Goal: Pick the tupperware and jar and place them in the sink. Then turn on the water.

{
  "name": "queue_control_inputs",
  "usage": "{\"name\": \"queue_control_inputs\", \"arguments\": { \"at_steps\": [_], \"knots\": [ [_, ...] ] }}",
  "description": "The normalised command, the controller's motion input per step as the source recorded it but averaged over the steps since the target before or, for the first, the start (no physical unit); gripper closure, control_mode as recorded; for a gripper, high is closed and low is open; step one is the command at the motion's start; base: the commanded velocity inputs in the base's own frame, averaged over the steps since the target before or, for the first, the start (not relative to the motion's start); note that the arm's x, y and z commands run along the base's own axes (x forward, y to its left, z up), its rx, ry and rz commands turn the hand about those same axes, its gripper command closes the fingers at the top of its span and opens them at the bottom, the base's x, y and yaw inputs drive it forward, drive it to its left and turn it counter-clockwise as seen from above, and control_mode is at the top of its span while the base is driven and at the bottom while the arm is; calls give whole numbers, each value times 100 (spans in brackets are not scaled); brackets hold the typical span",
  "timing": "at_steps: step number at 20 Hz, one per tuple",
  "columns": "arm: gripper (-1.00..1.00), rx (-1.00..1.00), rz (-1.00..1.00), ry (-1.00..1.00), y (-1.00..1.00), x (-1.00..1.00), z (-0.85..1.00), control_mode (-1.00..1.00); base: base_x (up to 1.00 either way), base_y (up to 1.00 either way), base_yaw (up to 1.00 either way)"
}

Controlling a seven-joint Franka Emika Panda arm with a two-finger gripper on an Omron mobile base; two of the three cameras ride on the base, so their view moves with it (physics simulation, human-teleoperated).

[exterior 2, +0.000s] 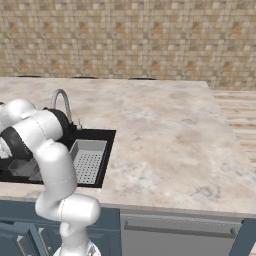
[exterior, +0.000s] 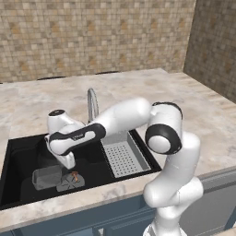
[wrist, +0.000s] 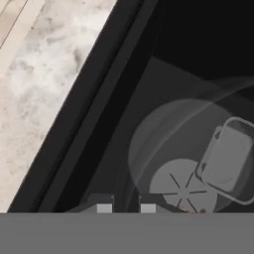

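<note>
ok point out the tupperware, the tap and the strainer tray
tupperware [exterior: 46, 178], left base view, its front wall
tap [exterior: 92, 102], left base view, top of its curve
strainer tray [exterior: 123, 159], left base view, its perforated floor

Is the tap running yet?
Off. No blue stream falls from the tip of the curved silver tap into the sink, where the tupperware already sits.

I see a matt black sink [exterior: 18, 152] set in a mottled, stone-like desk [exterior: 193, 115]. The tupperware [exterior: 47, 177] looks like cloudy grey plastic, the jar [wrist: 163, 144] faint see-through glass, the tap [exterior: 92, 103] polished metal, the wall [exterior: 92, 37] rough tile.
</note>
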Motion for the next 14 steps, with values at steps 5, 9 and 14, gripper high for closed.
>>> {"name": "queue_control_inputs", "arguments": {
  "at_steps": [5,9,14],
  "knots": [
    [100,-4,-11,0,12,13,-26,-100,0,0,0],
    [100,-4,-11,0,12,11,-26,-100,0,0,0],
    [100,-1,-6,0,12,13,-22,-100,0,0,0]
  ]
}}
